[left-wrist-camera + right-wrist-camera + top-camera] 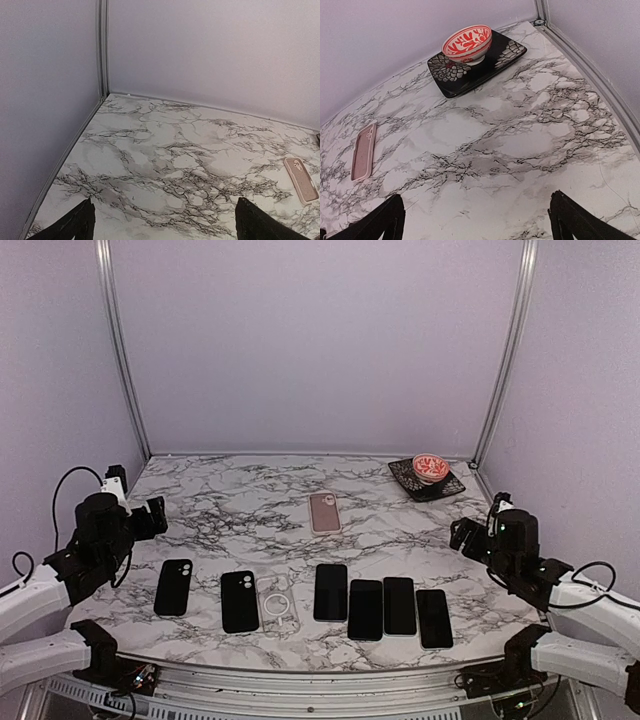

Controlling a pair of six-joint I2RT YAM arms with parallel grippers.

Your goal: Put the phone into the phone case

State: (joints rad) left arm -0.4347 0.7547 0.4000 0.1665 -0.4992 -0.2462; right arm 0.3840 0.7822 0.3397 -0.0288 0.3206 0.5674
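Note:
Four dark-screened phones lie in a row near the front edge, from one phone (331, 592) on the left to the last phone (434, 618) on the right. Left of them lie a clear case (277, 603) and two black cases (239, 601) (173, 587) with camera cut-outs. A pink case (323, 512) (301, 180) (363, 151) lies alone at mid-table. My left gripper (150, 518) (167, 225) hangs open over bare marble at the left edge. My right gripper (468, 535) (477, 217) hangs open over bare marble at the right. Neither touches anything.
A red-and-white bowl (431, 467) (467, 44) stands on a black square plate (447, 486) (505, 52) in the back right corner. Lilac walls with metal corner posts (102, 47) enclose the marble table (230, 490) on three sides.

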